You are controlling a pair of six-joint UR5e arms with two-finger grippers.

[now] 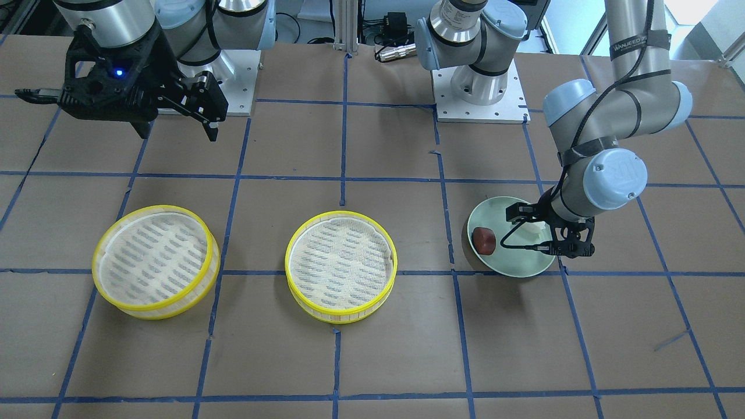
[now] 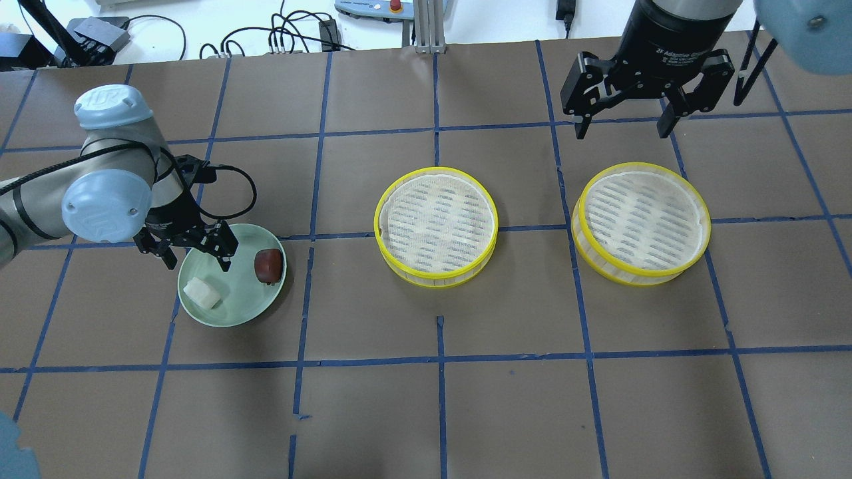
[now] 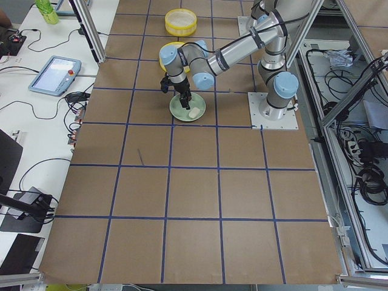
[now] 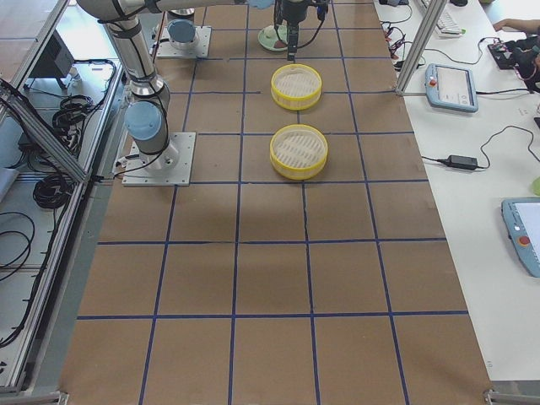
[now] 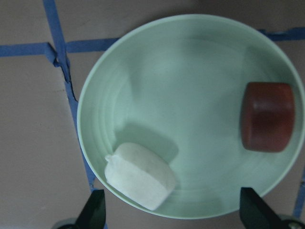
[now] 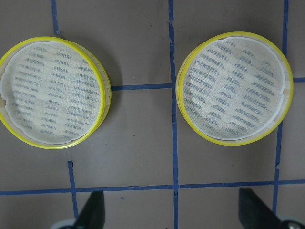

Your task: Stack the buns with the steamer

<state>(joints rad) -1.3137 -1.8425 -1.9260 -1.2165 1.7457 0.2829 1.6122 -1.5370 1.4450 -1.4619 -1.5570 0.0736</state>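
Observation:
A white pillow-shaped bun (image 5: 140, 175) and a reddish-brown puck-shaped bun (image 5: 267, 117) lie apart in a pale green plate (image 5: 190, 57). In the overhead view the white bun (image 2: 202, 293) is at the plate's left and the brown bun (image 2: 267, 265) at its right. My left gripper (image 2: 193, 258) hangs open just over the plate's back edge and holds nothing. Its fingertips (image 5: 95, 210) show at the bottom of the left wrist view. Two yellow-rimmed steamer trays (image 2: 436, 226) (image 2: 642, 223) stand to the right, both empty. My right gripper (image 2: 622, 123) is open above the table behind the right tray.
The plate (image 1: 512, 270) sits well in from the table's end on my left side. Blue tape lines grid the brown table. The two arm bases (image 1: 480, 93) stand at the robot's edge. Cables and boxes lie beyond the far edge (image 2: 293, 33).

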